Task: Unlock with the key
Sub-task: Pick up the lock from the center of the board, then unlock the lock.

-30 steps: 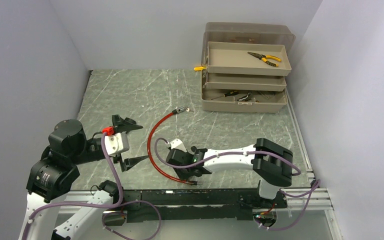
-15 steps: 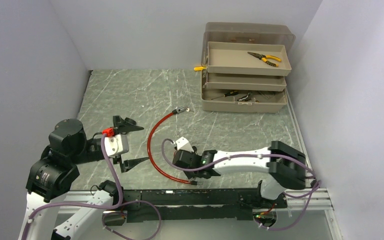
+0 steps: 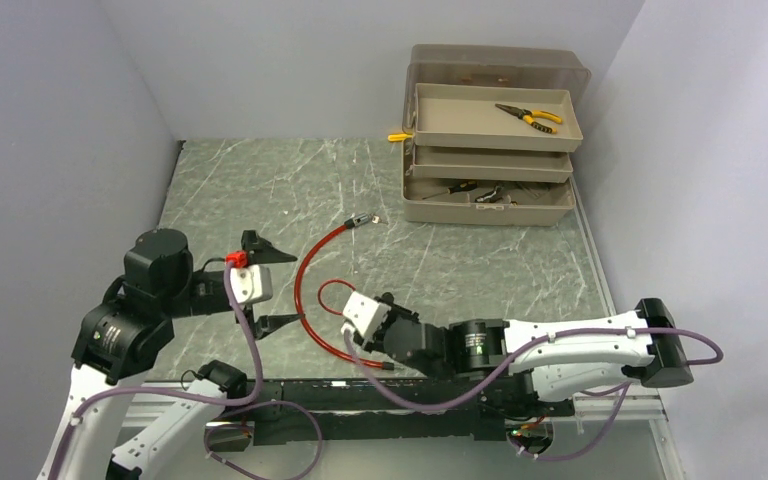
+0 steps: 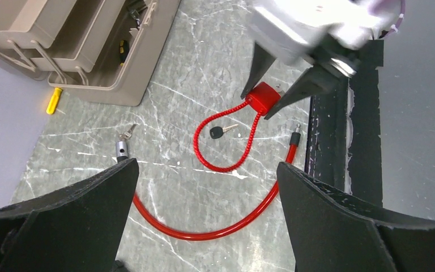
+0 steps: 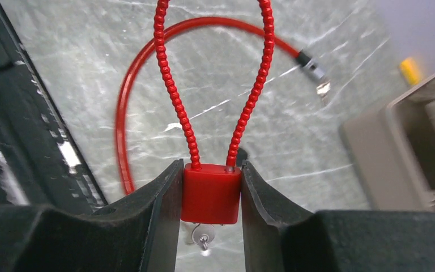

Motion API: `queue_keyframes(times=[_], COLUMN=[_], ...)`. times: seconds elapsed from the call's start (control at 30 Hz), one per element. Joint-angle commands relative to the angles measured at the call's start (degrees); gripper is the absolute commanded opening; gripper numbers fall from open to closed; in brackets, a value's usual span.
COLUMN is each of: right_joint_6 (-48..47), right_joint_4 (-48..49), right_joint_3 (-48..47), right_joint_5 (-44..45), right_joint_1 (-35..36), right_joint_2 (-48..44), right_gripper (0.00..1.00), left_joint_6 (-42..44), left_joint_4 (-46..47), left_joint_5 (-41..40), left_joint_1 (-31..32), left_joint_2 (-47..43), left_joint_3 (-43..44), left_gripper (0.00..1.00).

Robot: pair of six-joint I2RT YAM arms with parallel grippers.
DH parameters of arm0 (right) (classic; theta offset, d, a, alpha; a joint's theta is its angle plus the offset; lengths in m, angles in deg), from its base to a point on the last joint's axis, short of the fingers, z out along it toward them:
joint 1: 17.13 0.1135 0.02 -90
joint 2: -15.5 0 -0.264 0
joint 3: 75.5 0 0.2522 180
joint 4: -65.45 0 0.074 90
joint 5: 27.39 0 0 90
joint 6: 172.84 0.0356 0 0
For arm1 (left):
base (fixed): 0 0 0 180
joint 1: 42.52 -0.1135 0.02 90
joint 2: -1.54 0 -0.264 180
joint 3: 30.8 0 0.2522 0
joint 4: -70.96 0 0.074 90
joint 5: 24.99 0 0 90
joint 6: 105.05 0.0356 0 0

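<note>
My right gripper (image 5: pixel 210 169) is shut on a red padlock (image 5: pixel 210 195) and holds it by its sides, the beaded red shackle loop (image 5: pixel 173 90) hanging away from it. A small silver key part (image 5: pixel 203 238) shows under the lock body. In the left wrist view the lock (image 4: pixel 262 97) sits between the right fingers above a black-headed key (image 4: pixel 218 132) lying on the table inside the loop. My left gripper (image 4: pixel 207 167) is open and empty above the smooth red cable (image 4: pixel 204 233). In the top view the left gripper (image 3: pixel 272 286) is left of the right gripper (image 3: pixel 358 340).
The smooth red cable (image 3: pixel 303 275) ends in a metal tip with a key (image 3: pixel 362 220). A beige tiered toolbox (image 3: pixel 490 150) with pliers (image 3: pixel 528 116) stands at the back right, a yellow piece (image 3: pixel 398 137) beside it. A black rail (image 3: pixel 360 392) runs along the near edge.
The right arm has lifted, its elbow swinging right, while its gripper stays on the lock. The left arm has shifted only slightly, still open.
</note>
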Motion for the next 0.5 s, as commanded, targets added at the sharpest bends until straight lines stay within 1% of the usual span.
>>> queue_keyframes(times=[0.0, 0.1, 0.17, 0.23, 0.37, 0.47], right_joint_6=[-22.64, -33.42, -41.19, -50.94, -67.28, -73.14], right_joint_4=[9.76, 15.96, 21.14, 25.87, 36.53, 39.96], right_joint_3=[1.97, 3.11, 3.78, 4.42, 6.24, 6.54], right_joint_5=[13.89, 20.59, 23.02, 25.47, 27.85, 27.68], right_joint_1=[5.42, 7.85, 9.51, 11.40, 14.44, 15.82], right_joint_2=[-1.50, -2.02, -2.48, -1.90, 0.52, 1.72], right_gripper=[0.00, 0.00, 0.00, 0.00, 0.00, 0.00], left_joint_6=[-2.95, -5.38, -6.78, -9.48, -12.61, -12.05], left_joint_4=[2.95, 2.00, 1.25, 2.84, 4.52, 3.23], left_joint_5=[3.19, 5.98, 7.67, 8.87, 11.38, 12.94], left_joint_1=[-0.15, -0.19, -0.15, -0.15, -0.15, -0.06], left_joint_2=[3.08, 4.83, 5.72, 5.96, 7.83, 9.72], left_joint_3=[2.45, 3.09, 2.65, 1.45, 0.78, 2.07], left_gripper=[0.98, 0.98, 0.98, 0.98, 0.98, 0.98])
